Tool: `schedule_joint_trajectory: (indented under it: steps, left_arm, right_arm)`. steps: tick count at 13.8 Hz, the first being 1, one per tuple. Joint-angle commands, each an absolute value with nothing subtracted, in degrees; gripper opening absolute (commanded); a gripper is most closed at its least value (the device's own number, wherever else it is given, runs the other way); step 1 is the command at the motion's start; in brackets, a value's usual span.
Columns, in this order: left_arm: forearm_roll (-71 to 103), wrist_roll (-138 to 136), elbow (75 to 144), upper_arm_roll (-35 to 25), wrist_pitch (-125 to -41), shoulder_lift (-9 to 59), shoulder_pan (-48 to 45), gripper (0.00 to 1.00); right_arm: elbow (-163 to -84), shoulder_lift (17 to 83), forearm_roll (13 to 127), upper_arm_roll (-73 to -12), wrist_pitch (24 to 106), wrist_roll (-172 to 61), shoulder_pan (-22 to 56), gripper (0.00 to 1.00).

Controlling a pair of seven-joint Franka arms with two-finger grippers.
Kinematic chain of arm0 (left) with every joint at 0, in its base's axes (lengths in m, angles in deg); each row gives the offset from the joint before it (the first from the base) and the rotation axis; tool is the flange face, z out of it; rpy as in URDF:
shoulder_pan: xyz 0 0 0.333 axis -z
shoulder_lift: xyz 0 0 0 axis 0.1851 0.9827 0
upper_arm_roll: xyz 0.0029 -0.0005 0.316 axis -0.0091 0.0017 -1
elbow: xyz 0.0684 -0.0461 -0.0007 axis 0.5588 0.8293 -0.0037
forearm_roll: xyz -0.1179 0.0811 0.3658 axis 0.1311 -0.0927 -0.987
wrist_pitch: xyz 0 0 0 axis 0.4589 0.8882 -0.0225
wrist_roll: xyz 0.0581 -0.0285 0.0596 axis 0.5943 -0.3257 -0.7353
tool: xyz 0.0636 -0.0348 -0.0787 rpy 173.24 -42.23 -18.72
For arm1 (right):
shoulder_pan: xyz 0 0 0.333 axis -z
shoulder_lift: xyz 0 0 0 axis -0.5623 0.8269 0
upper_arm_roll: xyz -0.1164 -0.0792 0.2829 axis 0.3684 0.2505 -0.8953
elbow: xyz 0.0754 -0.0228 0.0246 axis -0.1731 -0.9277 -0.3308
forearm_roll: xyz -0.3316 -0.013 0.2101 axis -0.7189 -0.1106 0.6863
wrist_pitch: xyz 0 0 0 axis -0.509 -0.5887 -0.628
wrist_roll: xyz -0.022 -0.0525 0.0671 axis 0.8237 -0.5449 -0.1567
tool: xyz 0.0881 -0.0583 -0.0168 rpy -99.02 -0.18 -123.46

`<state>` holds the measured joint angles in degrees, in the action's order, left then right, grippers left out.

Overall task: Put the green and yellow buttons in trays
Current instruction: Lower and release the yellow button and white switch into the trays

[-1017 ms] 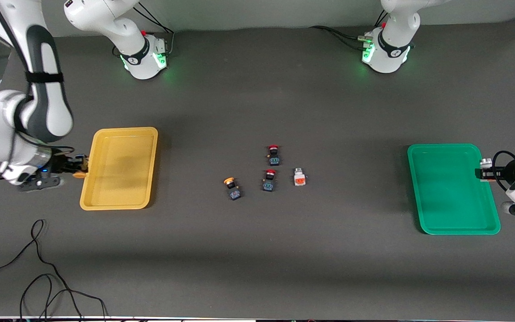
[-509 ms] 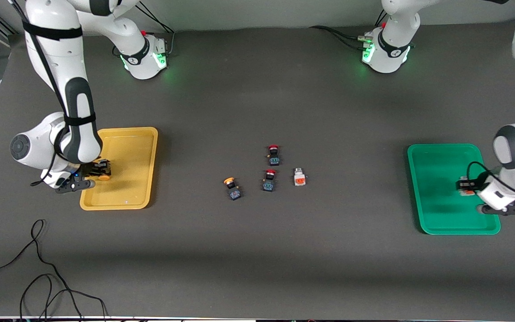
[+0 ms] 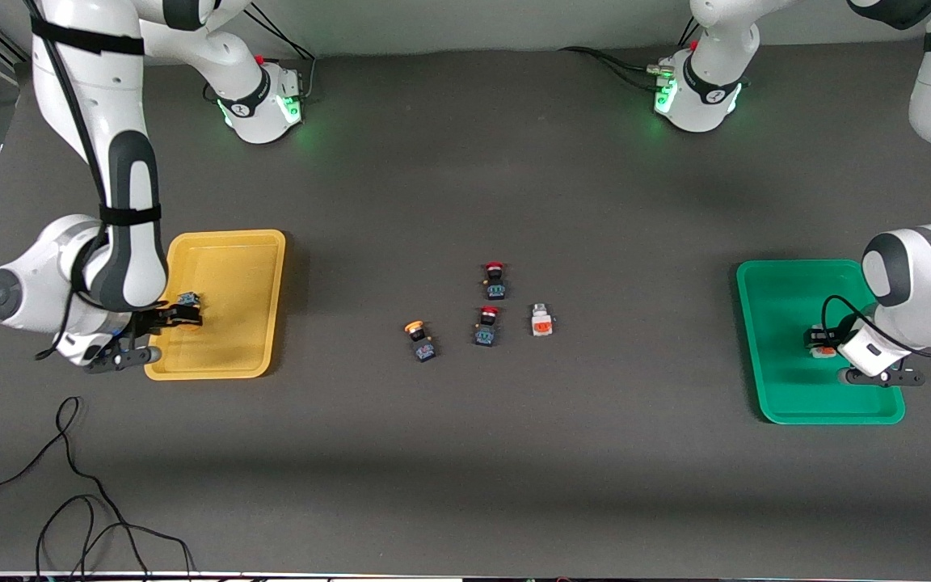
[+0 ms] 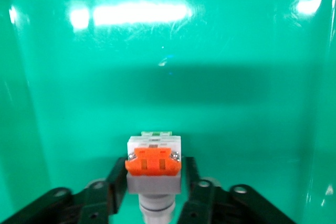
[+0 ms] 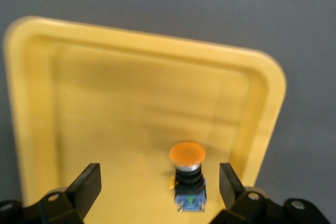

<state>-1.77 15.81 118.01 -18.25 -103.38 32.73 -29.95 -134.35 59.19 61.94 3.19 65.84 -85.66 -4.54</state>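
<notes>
My right gripper is open, low over the yellow tray. A black-bodied button with a yellow-orange cap lies on the tray floor between its spread fingers, touching neither. My left gripper is low in the green tray, letting go of a white button with an orange face, silvery end toward the wrist. Mid-table lie a second yellow-capped button and a second white button.
Two black buttons with red caps lie between the loose yellow-capped and white buttons. Black cables trail on the table near the front camera at the right arm's end.
Both grippers moved from their trays' outer rims in over the trays and lowered. My right gripper opened and let its yellow-capped button go onto the yellow tray. My left is letting go of the white button.
</notes>
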Motion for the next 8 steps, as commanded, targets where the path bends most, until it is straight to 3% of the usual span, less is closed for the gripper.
schedule_joint_trajectory:
  steps: [1,5,8]
  left_arm:
    - [-2.6,16.6,118.7,-17.8,-99.9,28.6,-30.3,1.0]
    - [-0.9,15.2,113.1,-15.7,-78.9,18.6,-27.2,0.98]
    - [2.3,7.3,102.6,-12.7,-63.0,17.6,-23.7,0.96]
  right_arm:
    - [-121.7,57.4,55.0,3.9,52.5,-76.5,-5.1,1.0]
    - [-113.9,57.7,54.5,3.6,47.5,-67.8,-10.9,1.0]
    - [-111.8,58.8,56.0,2.5,48.2,-57.4,-18.6,1.0]
